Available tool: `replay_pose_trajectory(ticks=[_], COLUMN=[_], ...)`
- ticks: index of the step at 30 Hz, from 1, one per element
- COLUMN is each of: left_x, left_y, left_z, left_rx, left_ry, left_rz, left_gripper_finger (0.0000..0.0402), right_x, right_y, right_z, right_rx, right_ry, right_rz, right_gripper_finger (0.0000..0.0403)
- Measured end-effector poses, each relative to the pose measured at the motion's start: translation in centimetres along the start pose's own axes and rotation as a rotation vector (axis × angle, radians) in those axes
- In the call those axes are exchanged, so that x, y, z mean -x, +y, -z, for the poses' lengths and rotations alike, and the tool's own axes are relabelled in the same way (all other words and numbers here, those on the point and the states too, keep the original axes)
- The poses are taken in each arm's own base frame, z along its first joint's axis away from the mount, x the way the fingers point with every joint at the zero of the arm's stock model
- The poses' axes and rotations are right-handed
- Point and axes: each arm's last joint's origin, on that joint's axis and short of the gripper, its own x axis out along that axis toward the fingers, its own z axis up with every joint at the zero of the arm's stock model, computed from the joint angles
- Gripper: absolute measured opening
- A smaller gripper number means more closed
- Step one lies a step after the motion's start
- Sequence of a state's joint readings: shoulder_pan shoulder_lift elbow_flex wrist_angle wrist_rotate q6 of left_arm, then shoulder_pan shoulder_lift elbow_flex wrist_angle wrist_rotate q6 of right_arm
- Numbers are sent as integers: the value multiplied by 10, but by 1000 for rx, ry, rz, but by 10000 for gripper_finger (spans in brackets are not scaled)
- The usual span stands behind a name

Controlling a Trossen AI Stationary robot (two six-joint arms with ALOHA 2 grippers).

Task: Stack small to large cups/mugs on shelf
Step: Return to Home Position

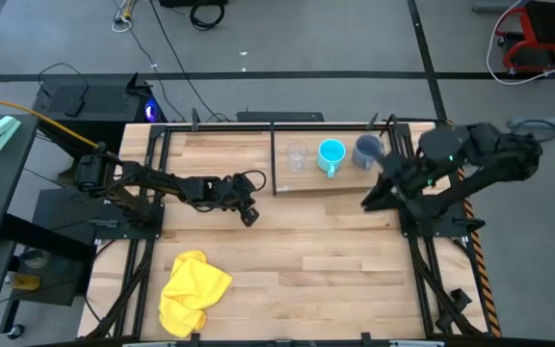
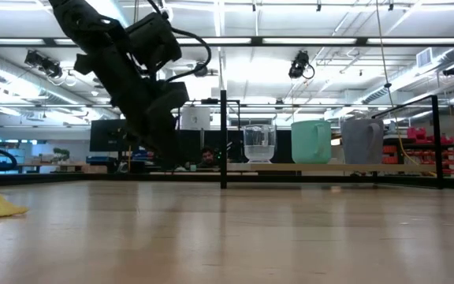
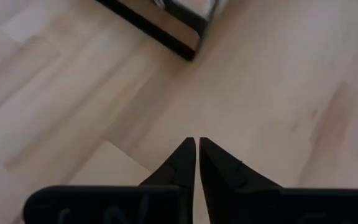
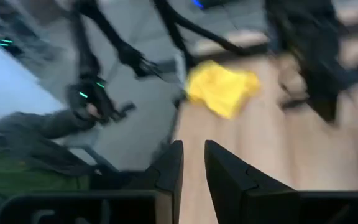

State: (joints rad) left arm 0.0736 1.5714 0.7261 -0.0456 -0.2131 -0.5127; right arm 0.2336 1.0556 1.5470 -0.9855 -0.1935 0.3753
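Three vessels stand on their bases in a row on the light-wood shelf: a clear cup, a cyan mug and a grey-blue mug. The low view shows them too: the cup, the cyan mug and the grey-blue mug, right of the black upright. My left gripper is shut and empty, just left of the shelf's near corner. My right gripper is open by a narrow gap and empty, at the shelf's near edge, nearer than the grey-blue mug.
A yellow cloth lies crumpled near the table's front left and also shows in the right wrist view. Black frame rails run along the table's left and right sides. Bare wood lies between the shelf and the near edge.
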Motion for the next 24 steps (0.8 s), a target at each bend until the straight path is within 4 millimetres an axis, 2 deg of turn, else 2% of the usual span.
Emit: replay_pose_trajectory(ticks=[5, 8, 10, 13, 17, 21, 24], left_x=[4, 13, 27, 59, 123, 185, 215], left_y=[-13, -26, -35, -50, -60, -53, -45], left_z=[10, 10, 6, -3, -15, -17, -13], left_rx=[-45, -81, -100, -154, -256, -325, -354], left_ry=[37, 22, -28, -162, -408, -610, -700], left_rz=[49, 149, 227, 350, 529, 664, 723], left_gripper_finger=[32, 27, 23, 19, 19, 26, 31], right_x=[-37, -56, -66, -78, -78, -68, -52], right_y=[32, 48, 55, 65, 78, 89, 90], right_z=[3, 18, 30, 48, 58, 61, 61], right_rx=[150, 223, 246, 272, 273, 310, 351], right_ry=[-152, -199, -206, -217, -239, -250, -288], right_rz=[-225, -363, -422, -497, -587, -646, -678], right_gripper_finger=[74, 74, 74, 74, 74, 74, 74])
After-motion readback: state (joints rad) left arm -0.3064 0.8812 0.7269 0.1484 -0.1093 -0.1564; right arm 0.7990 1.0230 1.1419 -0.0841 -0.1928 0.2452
